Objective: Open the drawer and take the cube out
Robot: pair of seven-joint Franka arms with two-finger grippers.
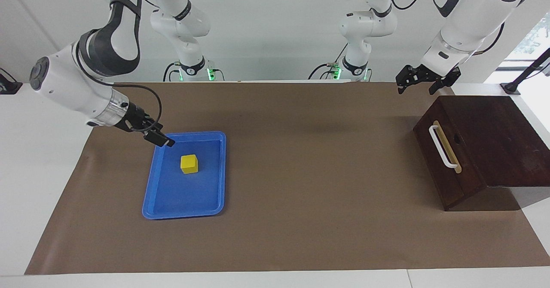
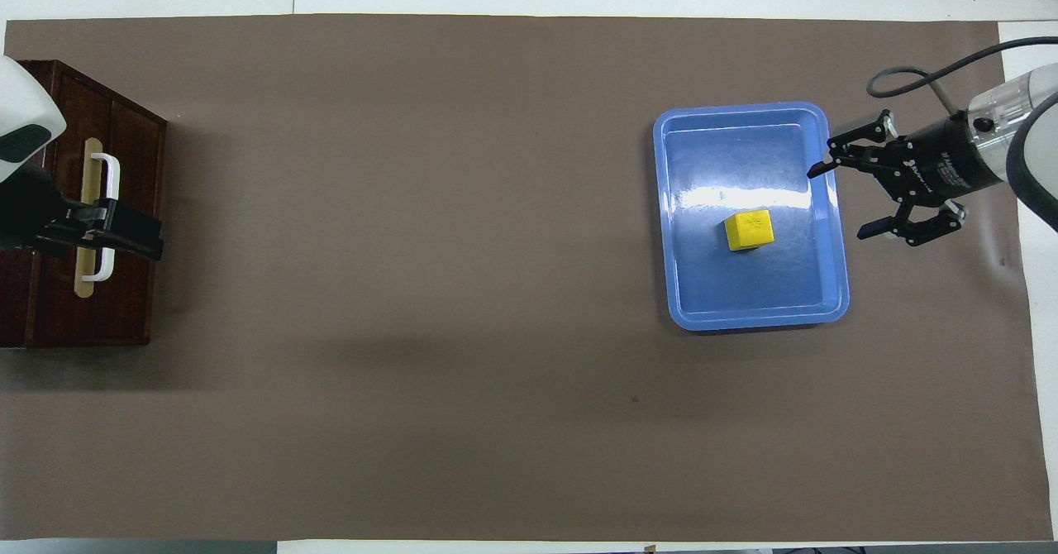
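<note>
Broadly, a brown paper sheet (image 1: 300, 159) covers the table, and the dark wooden box (image 1: 498, 142) stands at the left arm's end of it. Its drawer (image 1: 447, 167) appears pushed fully in, front flush with the box, with the white bar handle (image 1: 442, 146) mounted on a tan strip. At the right arm's end lies a flat blue tray (image 1: 215, 172), and the cube (image 1: 189, 163) sits on it, inside the rim, toward the edge nearer the robots. It is small, bright yellow and plain-faced, resting flat and free of the tray walls.

The left gripper (image 1: 416, 84) hangs in the air above the middle of the box's front, fingers apart, holding nothing. The right gripper (image 2: 843, 198) is over the tray's outer rim, beside the cube but not touching it; its fingers are spread wide and empty.

Judged from this layout, the cube is already out and placed, so the step in hand is most likely a retreat. To do it well, the right gripper should rise straight up before swinging away, keeping its lower finger clear of the tray rim so the tray is not dragged. The left gripper should likewise stay clear of the handle.
</note>
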